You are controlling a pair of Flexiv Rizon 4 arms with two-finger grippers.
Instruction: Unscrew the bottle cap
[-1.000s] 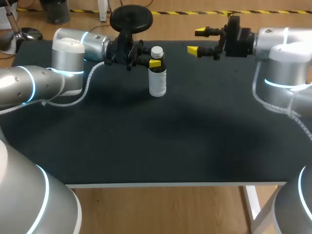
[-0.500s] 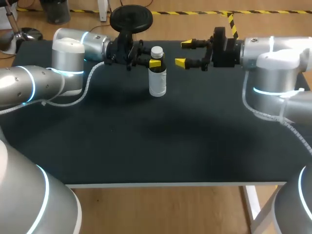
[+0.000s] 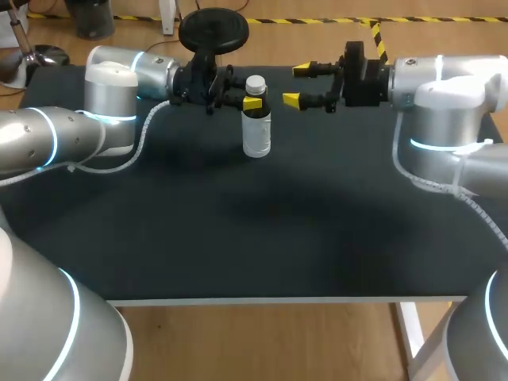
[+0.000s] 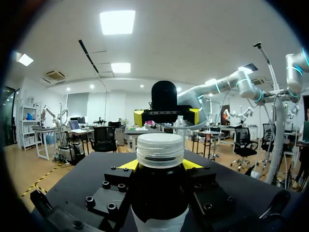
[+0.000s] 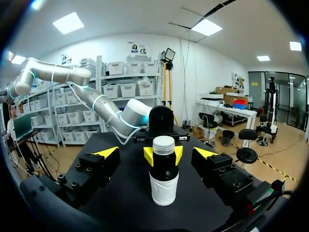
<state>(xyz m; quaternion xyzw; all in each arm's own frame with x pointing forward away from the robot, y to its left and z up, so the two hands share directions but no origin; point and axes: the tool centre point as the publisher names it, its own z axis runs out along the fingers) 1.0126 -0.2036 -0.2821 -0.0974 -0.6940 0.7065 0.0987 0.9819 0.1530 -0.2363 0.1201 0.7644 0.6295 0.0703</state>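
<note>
A small bottle (image 3: 256, 131) with a white label and a white cap (image 3: 255, 83) stands upright near the far side of the table. My left gripper (image 3: 253, 101) comes in from the left and is shut on the dark neck just under the cap. In the left wrist view the bottle (image 4: 159, 193) fills the space between the fingers (image 4: 192, 164). My right gripper (image 3: 297, 86) hovers open just right of the cap, at cap height, not touching it. In the right wrist view the cap (image 5: 163, 143) stands ahead of the wide-open right gripper (image 5: 156, 152), level with its tips.
The black table (image 3: 238, 230) stretches towards me from the bottle, with its front edge (image 3: 262, 300) near the bottom of the head view. Both arms lie along the far side of the table.
My right gripper has moved left and slightly down towards the cap, still open. The left gripper and the bottle have stayed where they were.
</note>
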